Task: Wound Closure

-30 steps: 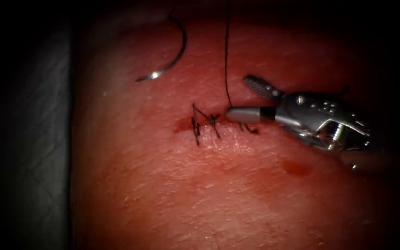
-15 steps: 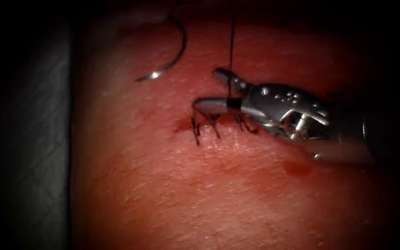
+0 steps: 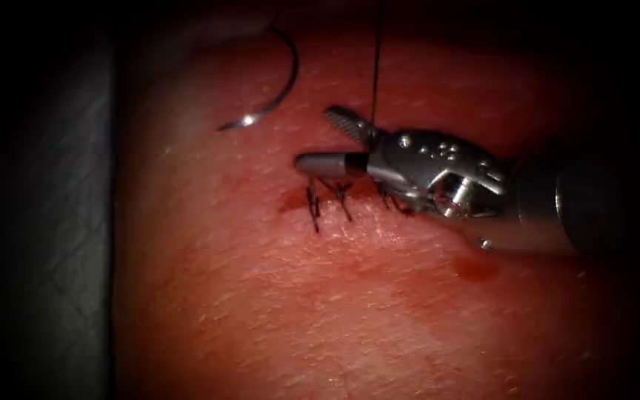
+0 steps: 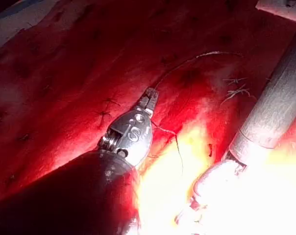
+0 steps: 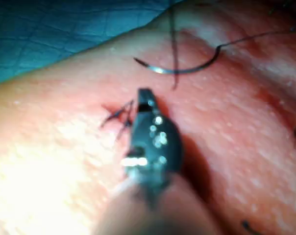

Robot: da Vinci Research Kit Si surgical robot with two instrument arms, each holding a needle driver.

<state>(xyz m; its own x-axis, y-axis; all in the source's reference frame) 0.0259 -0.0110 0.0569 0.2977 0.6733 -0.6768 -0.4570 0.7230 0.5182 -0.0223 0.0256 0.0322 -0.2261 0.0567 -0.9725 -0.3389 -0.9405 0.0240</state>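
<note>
The right tool [image 3: 320, 141], jaws open around the taut thread [image 3: 375, 59] above the stitches [image 3: 327, 200], risks nicking a knot; the needle [image 3: 272, 96] lies free on the tissue [image 3: 298, 311]; the left tool [image 4: 149, 97] seems shut on thread

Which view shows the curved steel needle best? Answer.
Endoscope view: the curved steel needle lies free on the tissue, its arc unobstructed. Right wrist view shows it crossed by thread; left wrist view, cannot tell.
</note>
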